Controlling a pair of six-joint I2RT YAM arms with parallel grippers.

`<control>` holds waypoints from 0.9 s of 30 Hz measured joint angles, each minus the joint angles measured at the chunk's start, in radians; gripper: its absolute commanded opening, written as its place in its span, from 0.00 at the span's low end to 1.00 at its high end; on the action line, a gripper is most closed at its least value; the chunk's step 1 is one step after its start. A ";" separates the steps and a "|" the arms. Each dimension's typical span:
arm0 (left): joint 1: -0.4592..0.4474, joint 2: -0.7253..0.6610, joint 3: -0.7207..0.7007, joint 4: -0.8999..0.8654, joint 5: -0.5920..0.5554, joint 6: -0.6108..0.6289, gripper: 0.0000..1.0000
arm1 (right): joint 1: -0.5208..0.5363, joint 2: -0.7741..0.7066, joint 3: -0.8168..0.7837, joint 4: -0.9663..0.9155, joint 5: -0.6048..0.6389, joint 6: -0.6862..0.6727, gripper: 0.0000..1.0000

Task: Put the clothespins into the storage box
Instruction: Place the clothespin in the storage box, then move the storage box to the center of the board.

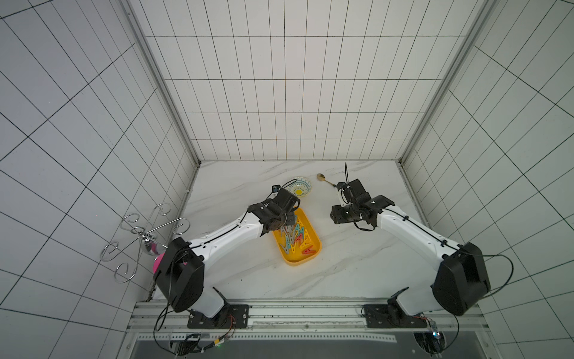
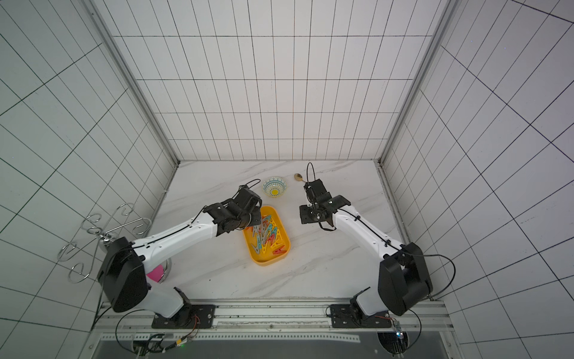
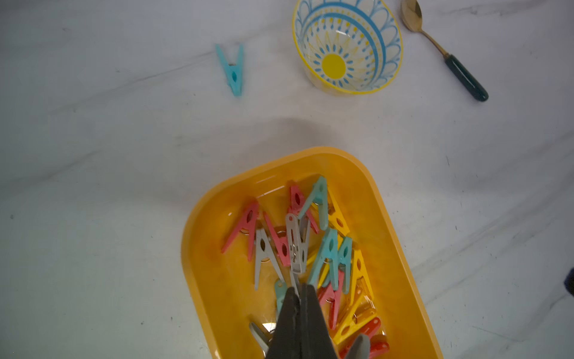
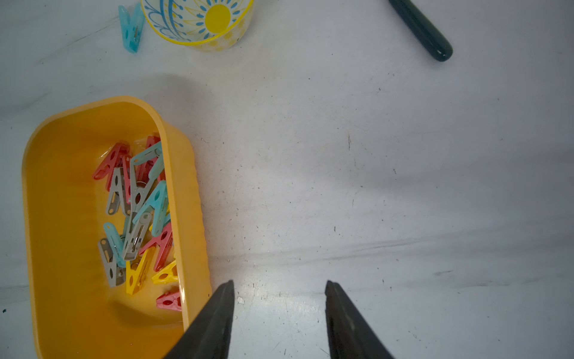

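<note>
The clothespins lie in the storage box, bowl behind.

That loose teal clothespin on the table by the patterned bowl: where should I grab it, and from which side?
I'd grip the teal clothespin across its middle, by the spring, where both legs run close together. It lies flat on the table, apart from the bowl, so come straight down from above, jaws straddling its width.

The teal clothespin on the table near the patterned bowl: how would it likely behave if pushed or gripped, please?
The teal clothespin looks like light, rigid plastic lying flat, so it would probably slide, not roll. Squeezing its splayed legs might open it.
</note>
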 measured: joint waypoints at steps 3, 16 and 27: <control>-0.077 0.066 0.002 0.002 -0.003 -0.007 0.00 | -0.002 -0.001 -0.005 0.000 0.002 0.000 0.51; -0.179 0.241 0.018 -0.001 0.003 -0.023 0.19 | -0.006 -0.002 -0.009 0.000 0.000 0.000 0.51; 0.040 -0.005 0.018 -0.051 0.035 0.005 0.40 | 0.058 0.011 -0.009 0.027 -0.017 0.021 0.53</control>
